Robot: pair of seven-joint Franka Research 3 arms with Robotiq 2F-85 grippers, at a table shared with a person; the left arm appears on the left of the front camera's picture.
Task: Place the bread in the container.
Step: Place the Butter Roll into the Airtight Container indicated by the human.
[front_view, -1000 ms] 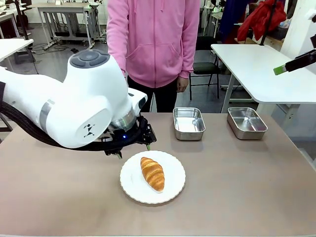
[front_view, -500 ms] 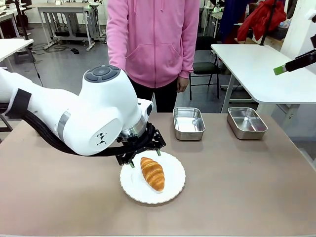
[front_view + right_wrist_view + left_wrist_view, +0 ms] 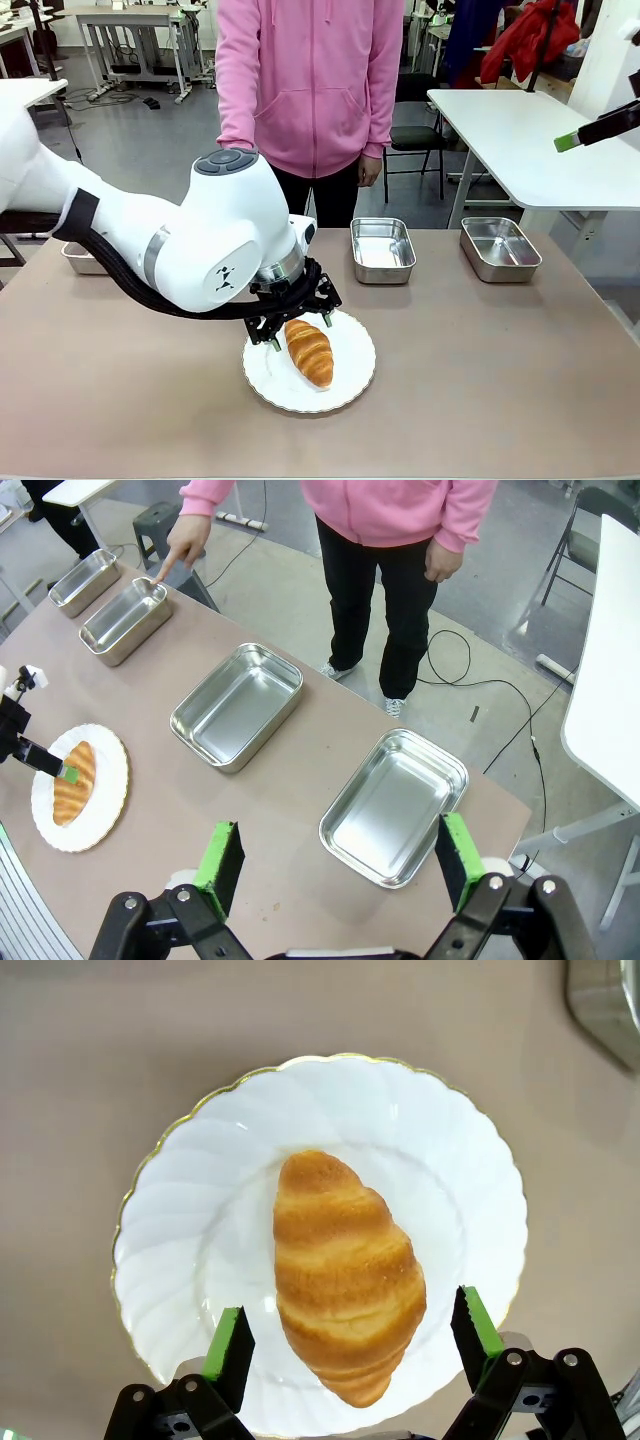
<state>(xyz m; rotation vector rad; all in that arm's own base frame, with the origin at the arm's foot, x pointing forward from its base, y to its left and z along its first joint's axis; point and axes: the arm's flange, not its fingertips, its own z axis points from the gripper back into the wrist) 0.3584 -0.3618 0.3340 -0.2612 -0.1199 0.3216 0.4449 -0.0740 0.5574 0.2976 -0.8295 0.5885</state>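
Observation:
The bread (image 3: 309, 352), a golden-brown croissant, lies on a round white plate (image 3: 352, 375). My left gripper (image 3: 298, 332) hangs low over it, open. In the left wrist view the bread (image 3: 345, 1275) sits between the two green pads (image 3: 228, 1345), with a gap on each side. Several steel trays stand along the far edge. The person's finger (image 3: 172, 562) points down at one container (image 3: 125, 620) near the far left. My right gripper (image 3: 340, 860) is open and empty, high above the table's right side.
Two trays (image 3: 382, 250) (image 3: 500, 248) sit at the far middle and far right, another tray (image 3: 82, 260) peeks out behind my left arm. The person in pink (image 3: 310, 90) stands at the far edge. A white side table (image 3: 520, 140) is at the right.
My left arm has swung right and down, bringing the open gripper from beside the plate to astride the bread. The far-left tray has come into view behind it.

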